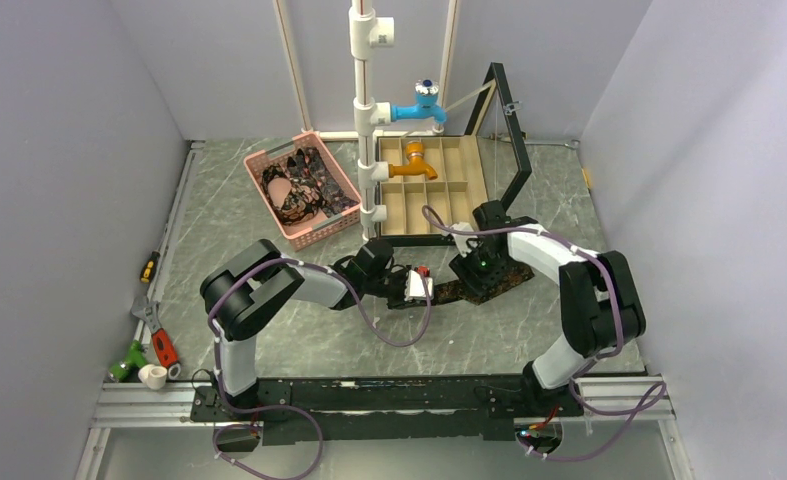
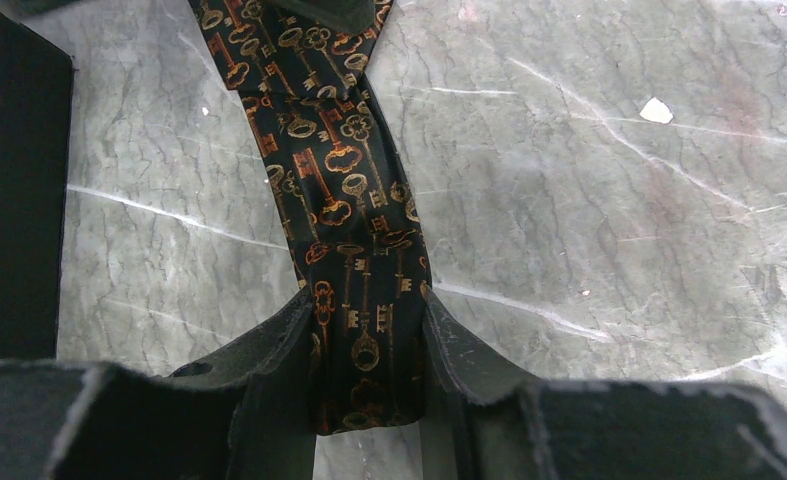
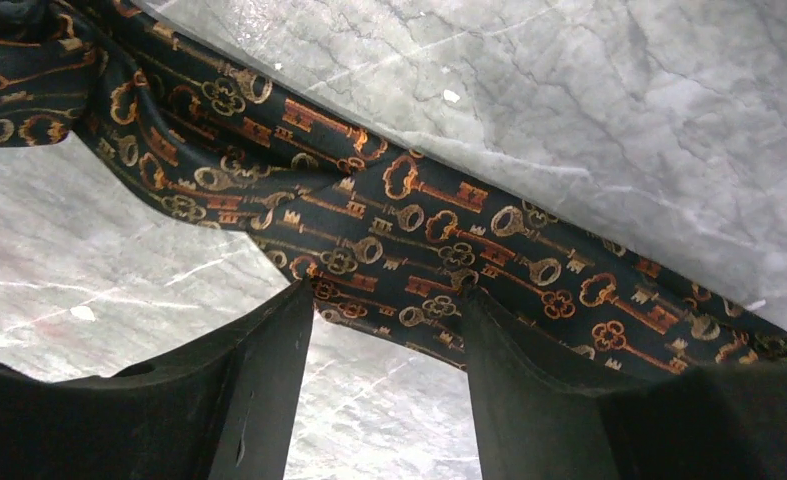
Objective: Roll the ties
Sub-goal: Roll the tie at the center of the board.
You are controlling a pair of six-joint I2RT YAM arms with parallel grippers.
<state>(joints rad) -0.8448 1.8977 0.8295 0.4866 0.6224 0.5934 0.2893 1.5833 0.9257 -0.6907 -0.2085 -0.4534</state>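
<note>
left end effector (image 2: pixel 367 345): I pinched the narrow end of the key-print tie (image 2: pixel 354 200) | right end effector (image 3: pixel 389 320): fingers apart, straddling its edge | tie: mid-desk (image 2: pixel 619 250), twisted | risk: twist rolls in crooked; fabric slips from my ungripped right side

I'm watching a long black fabric tie (image 2: pixel 354 230) printed with orange-gold keys lying stretched across the grey worktop (image 1: pixel 469 340); more patterned ties (image 1: pixel 304 185) are sitting in a pink basket (image 1: pixel 324 233).
</note>
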